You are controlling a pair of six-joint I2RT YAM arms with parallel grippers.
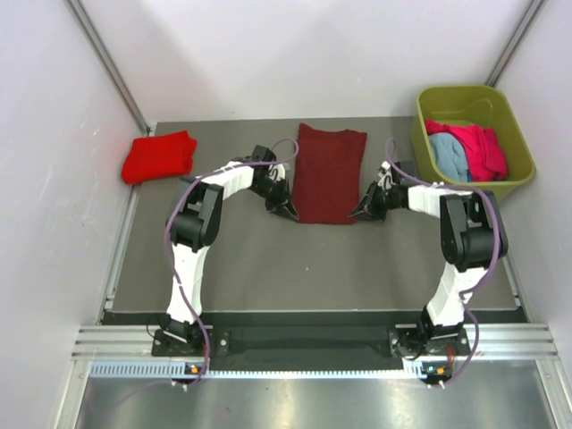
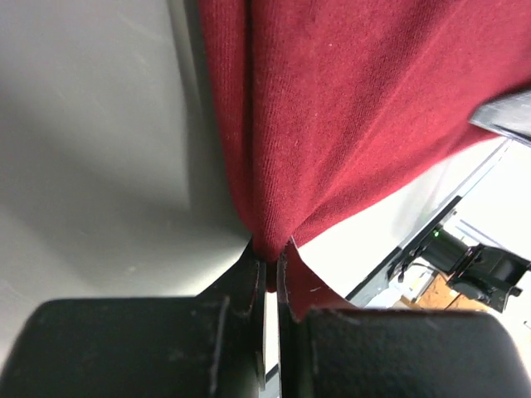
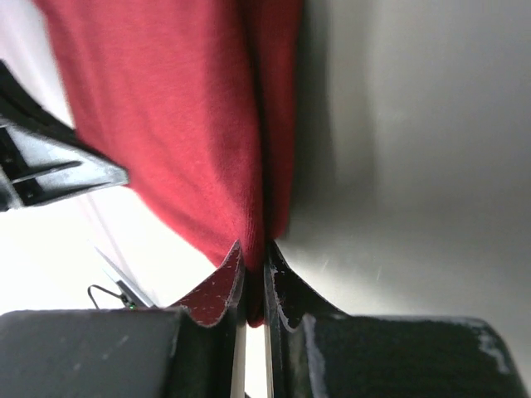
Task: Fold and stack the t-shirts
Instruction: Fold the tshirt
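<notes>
A dark maroon t-shirt [image 1: 327, 170] lies folded lengthwise in the middle of the table. My left gripper [image 1: 290, 213] is shut on its near left corner [image 2: 274, 166]. My right gripper [image 1: 357, 214] is shut on its near right corner [image 3: 224, 157]. A folded bright red t-shirt [image 1: 159, 156] lies at the far left of the table. A pink t-shirt [image 1: 478, 147] and a light blue t-shirt [image 1: 447, 156] lie in the olive-green tub [image 1: 517, 181] at the far right.
White walls stand close on both sides and behind the table [image 1: 304, 264]. A metal rail [image 1: 313, 344] runs along the near edge by the arm bases.
</notes>
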